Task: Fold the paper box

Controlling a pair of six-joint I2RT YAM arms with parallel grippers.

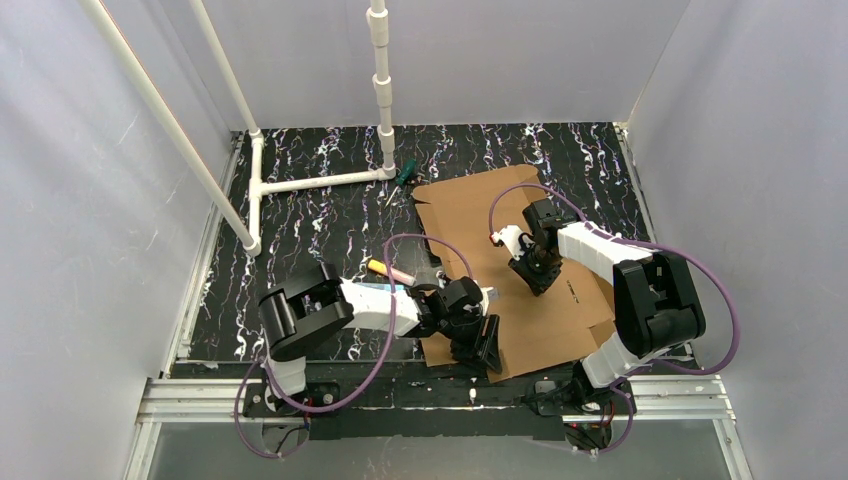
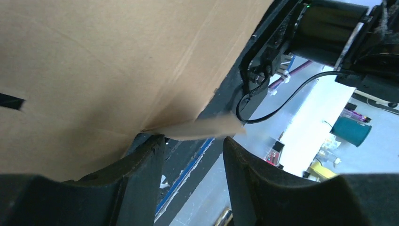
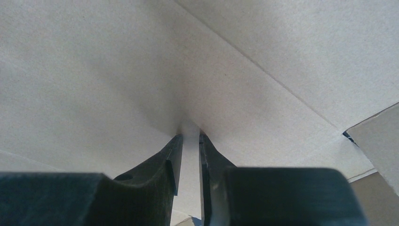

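Black marbled table (image 1: 320,230), white walls; paper box (image 1: 470,210) lies flat as an unfolded sheet at right of centre.

The left gripper (image 1: 485,345) is at the sheet's near edge, its jaws spread, with a cardboard corner at the tips and no pinch seen. The right gripper (image 1: 540,278) bears down on the middle panel, its jaws nearly together with a narrow slit. I cannot tell whether they nip a crease. A white pipe frame (image 1: 310,182), a green-handled screwdriver (image 1: 404,173) and a yellow marker (image 1: 388,270) lie left of the cardboard, apart from it.
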